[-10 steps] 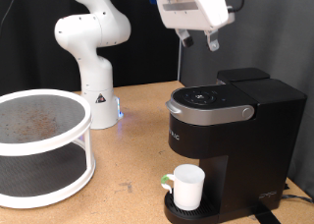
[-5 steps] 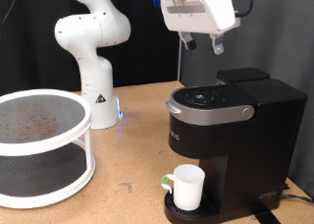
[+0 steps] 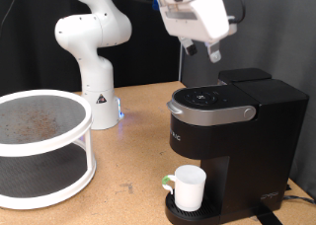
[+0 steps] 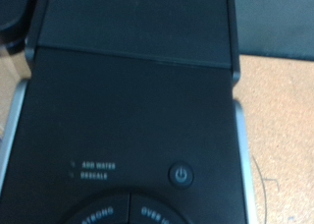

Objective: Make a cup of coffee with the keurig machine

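Nearest the camera, one white cup [image 3: 188, 187] sits on the drip tray [image 3: 170, 207] under the spout of the one keurig machine [image 3: 232, 136], lid shut, so cup placement looks done. On the ext view's left stands one white two-tier rack [image 3: 41, 146]. Farther back & higher, my gripper [image 3: 200, 50] has tilted since a sec ago, still above the machine's top; fingers apart w/ nothing between. Wrist view shows the power button [image 4: 182, 174] below me

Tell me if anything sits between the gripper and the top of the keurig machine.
Nothing visible does. The gripper hangs in open air above the keurig machine, whose lid is down; the cup stands below on the drip tray.
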`<state>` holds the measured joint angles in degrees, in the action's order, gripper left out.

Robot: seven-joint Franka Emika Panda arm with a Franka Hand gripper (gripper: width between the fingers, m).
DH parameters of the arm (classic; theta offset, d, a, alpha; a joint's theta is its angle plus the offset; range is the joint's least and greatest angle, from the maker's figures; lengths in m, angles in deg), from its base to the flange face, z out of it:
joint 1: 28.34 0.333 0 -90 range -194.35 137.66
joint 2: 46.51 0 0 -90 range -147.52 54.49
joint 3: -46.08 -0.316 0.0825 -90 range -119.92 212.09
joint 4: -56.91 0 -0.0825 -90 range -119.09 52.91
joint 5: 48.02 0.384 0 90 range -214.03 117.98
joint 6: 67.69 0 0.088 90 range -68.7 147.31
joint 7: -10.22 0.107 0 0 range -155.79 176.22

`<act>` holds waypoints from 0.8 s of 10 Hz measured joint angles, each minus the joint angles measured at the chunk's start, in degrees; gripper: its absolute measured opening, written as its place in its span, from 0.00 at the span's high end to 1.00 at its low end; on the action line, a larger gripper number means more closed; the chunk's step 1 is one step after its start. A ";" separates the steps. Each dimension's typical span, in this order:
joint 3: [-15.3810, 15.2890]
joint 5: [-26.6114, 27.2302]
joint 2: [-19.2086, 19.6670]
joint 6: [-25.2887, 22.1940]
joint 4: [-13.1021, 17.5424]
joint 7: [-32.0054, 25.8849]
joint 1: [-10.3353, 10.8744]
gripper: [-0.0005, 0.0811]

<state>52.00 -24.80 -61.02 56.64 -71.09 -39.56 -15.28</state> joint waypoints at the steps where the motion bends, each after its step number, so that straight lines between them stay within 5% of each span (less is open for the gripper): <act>1: 0.15 -0.74 0.69 0.42 -0.56 -0.13 -0.33 0.01; 4: 0.20 -2.36 2.75 5.09 -2.59 -0.49 -0.72 0.01; 5: 0.20 -1.77 3.30 6.40 -2.68 -0.77 -0.70 0.13; 6: 0.20 -0.27 3.77 7.22 -2.68 -1.97 -0.61 0.13; 7: 0.18 1.00 4.07 7.59 -2.70 -3.47 -0.53 0.35; 8: 0.10 1.77 4.14 7.81 -2.87 -5.06 -0.46 0.35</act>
<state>52.10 -23.03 -56.88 64.45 -73.96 -44.62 -15.74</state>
